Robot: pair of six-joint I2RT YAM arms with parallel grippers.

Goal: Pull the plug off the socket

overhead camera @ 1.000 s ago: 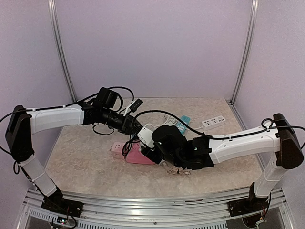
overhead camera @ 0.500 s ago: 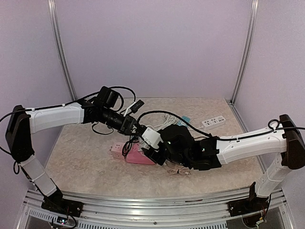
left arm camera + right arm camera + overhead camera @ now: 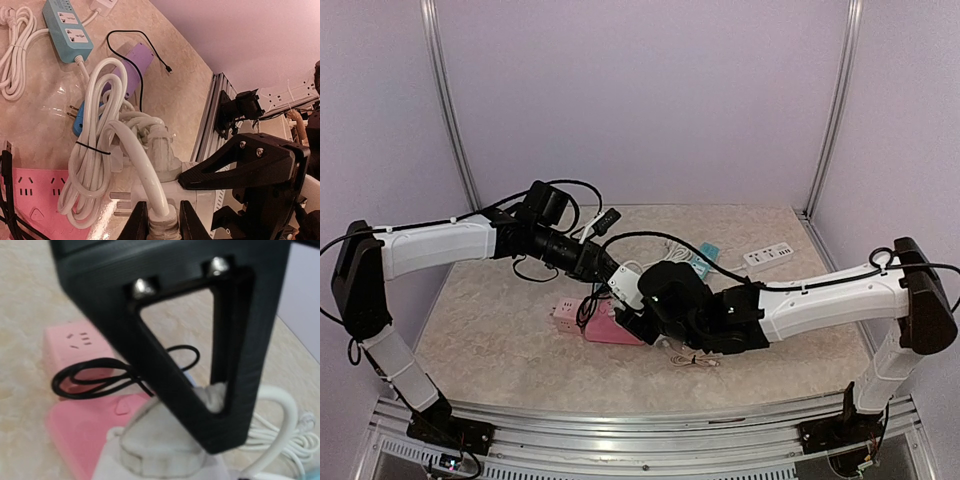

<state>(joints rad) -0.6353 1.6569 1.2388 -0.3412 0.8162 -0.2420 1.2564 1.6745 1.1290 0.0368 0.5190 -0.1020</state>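
A white socket block [image 3: 627, 284] is held off the table between both grippers. In the left wrist view my left gripper [image 3: 162, 222] is shut on a white plug [image 3: 162, 227] whose thick white cable [image 3: 142, 165] arcs upward. A second white plug [image 3: 161, 155] sits in the socket block [image 3: 200, 200]. My right gripper [image 3: 640, 302] clamps that block, with one black finger [image 3: 235, 165] against the second plug's base. In the right wrist view that finger [image 3: 165, 375] crosses over the plug [image 3: 160, 435]. Its other finger is hidden.
A pink power strip [image 3: 610, 328] lies under the grippers, with a small pink cube socket [image 3: 563, 312] to its left. A blue strip [image 3: 67, 25], a purple block [image 3: 135, 60], coiled white cables [image 3: 95, 150] and a white strip [image 3: 768, 256] lie behind. A black cable [image 3: 100, 377] loops over the pink strip.
The right arm swung slightly right with the socket block, then came back left. The left gripper kept its hold on the plug and barely moved.
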